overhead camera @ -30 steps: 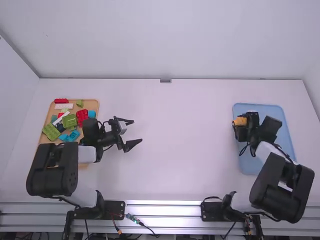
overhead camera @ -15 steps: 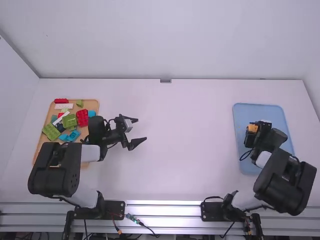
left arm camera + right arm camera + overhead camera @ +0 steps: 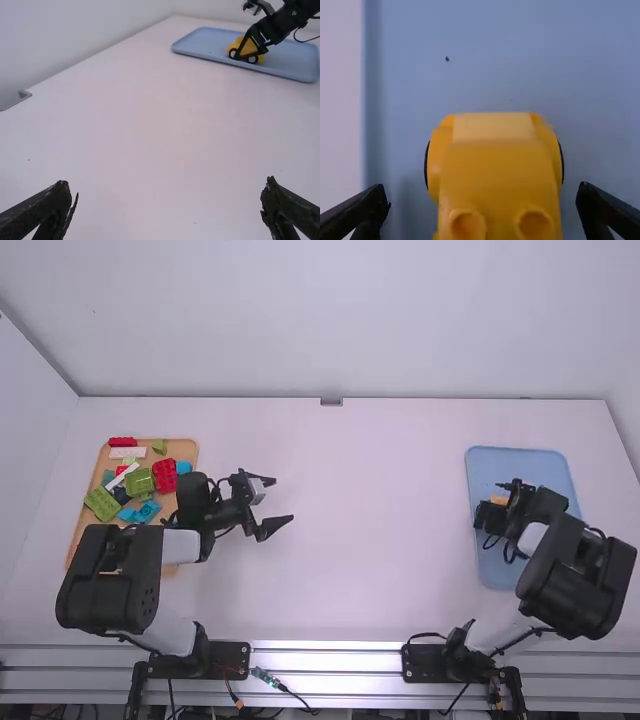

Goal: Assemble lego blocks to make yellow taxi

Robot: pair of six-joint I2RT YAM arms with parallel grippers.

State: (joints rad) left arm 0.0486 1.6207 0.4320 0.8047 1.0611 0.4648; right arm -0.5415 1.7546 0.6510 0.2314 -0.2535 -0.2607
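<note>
In the high view my right gripper is low over the blue tray at the right, around the yellow taxi. The right wrist view has the taxi between the spread fingers of my right gripper, with a gap on each side. Its black wheels rest on the tray in the left wrist view, where the taxi is partly behind the right gripper's fingers. My left gripper stands apart over the table, right of the wooden tray. Nothing is between the fingers of the left gripper.
The wooden tray at the far left holds several loose blocks, among them a red block and a green block. My left forearm covers its near part. The blue tray's raised rim runs beside the taxi.
The right gripper and the taxi shifted toward the camera and to the right, then the gripper went slightly left. The left gripper moved a little right and has since stayed still.
</note>
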